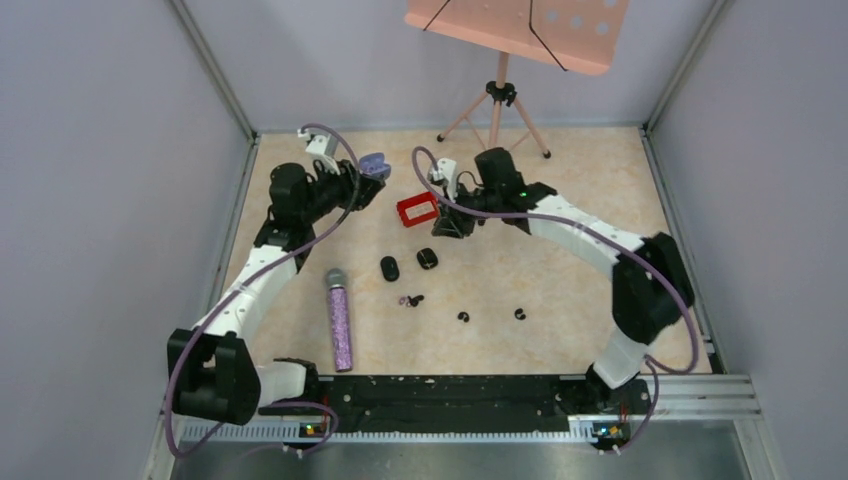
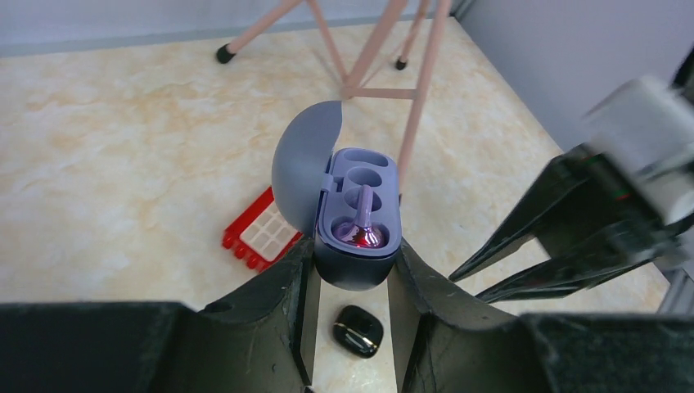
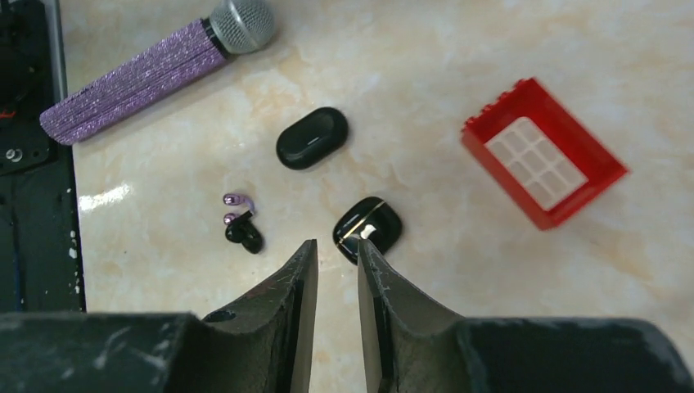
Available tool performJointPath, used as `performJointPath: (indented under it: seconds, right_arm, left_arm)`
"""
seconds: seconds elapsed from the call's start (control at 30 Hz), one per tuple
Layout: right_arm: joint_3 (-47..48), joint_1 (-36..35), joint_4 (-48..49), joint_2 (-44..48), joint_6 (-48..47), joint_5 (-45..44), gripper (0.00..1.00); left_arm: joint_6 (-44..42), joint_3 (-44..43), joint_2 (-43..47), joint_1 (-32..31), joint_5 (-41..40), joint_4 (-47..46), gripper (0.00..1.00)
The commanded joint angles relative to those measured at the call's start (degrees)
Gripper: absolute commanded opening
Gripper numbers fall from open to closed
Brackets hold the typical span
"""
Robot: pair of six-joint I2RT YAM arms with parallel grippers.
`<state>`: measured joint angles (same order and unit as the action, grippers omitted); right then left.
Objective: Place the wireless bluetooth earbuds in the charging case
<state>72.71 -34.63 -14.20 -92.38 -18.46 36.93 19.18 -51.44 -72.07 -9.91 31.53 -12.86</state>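
My left gripper [image 2: 353, 255] is shut on the base of a purple charging case [image 2: 358, 270], held above the table with its lid [image 2: 304, 176] swung open. One pinkish-purple earbud [image 2: 362, 229] sits in the case's near socket; the far socket is bare. In the top view this case [image 1: 374, 164] is at the back left. My right gripper [image 3: 335, 246] hangs beside it, narrowly open with nothing between its fingers. On the table lie a purple earbud [image 3: 237, 199] touching a black earbud [image 3: 244, 235], and two more black earbuds [image 1: 463, 316] [image 1: 519, 314].
Two closed black cases [image 3: 312, 137] [image 3: 367, 228] lie under the right gripper. A red block [image 3: 544, 153] sits near them and a glittery purple microphone [image 1: 340, 320] lies at the left. A pink music stand [image 1: 497, 100] stands at the back.
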Motion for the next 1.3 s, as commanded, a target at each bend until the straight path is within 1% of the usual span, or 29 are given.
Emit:
performJointPath:
  seconds: [0.0, 0.17, 0.27, 0.4, 0.5, 0.63, 0.7, 0.77, 0.8, 1.1, 1.27]
  right_arm:
    - [8.13, -3.55, -6.57, -9.89, -2.20, 8.36, 0.24]
    - [13.49, -8.39, -9.21, -18.90, -0.22, 11.43, 0.15]
    - [12.82, -10.03, -9.95, -20.90, -2.14, 11.71, 0.13]
    - [9.47, -11.69, -9.17, -20.65, -4.45, 10.29, 0.20]
    - [9.19, -12.66, -8.92, -21.20, -4.74, 10.23, 0.21]
    - [8.41, -14.95, -7.42, -21.92, -4.89, 7.22, 0.30]
    - [9.16, -15.89, -7.49, -22.84, -4.52, 5.38, 0.35]
    - [9.94, -16.66, -7.51, -23.65, -4.52, 4.03, 0.42]
    - [10.27, -17.03, -7.59, -24.05, -4.75, 3.23, 0.43]
    - [12.13, -19.07, -9.54, -26.62, -7.91, -4.93, 0.43]
    - [11.98, -19.71, -9.46, -27.46, -8.80, -7.17, 0.38]
  left_arm:
    - [0.74, 0.96, 4.01, 2.99, -5.49, 3.88, 0.00]
    - [1.93, 1.41, 5.95, 5.63, -8.14, 4.84, 0.00]
    - [1.80, 1.60, 6.99, 6.66, -8.49, 5.22, 0.00]
    - [1.46, 1.18, 8.10, 7.51, -9.31, 6.74, 0.00]
    - [0.85, 0.84, 8.96, 7.95, -10.04, 7.97, 0.00]
    - [-0.53, 0.23, 9.71, 8.32, -9.92, 9.41, 0.00]
    - [-0.87, 0.04, 10.09, 8.40, -9.70, 9.96, 0.00]
    - [-1.19, 0.02, 10.47, 8.42, -9.46, 10.28, 0.00]
    - [-1.31, 0.10, 10.65, 8.42, -9.39, 10.31, 0.00]
    - [-1.08, 0.86, 11.34, 8.59, -10.35, 9.92, 0.00]
    - [-1.03, 0.82, 11.58, 8.68, -10.51, 10.29, 0.00]
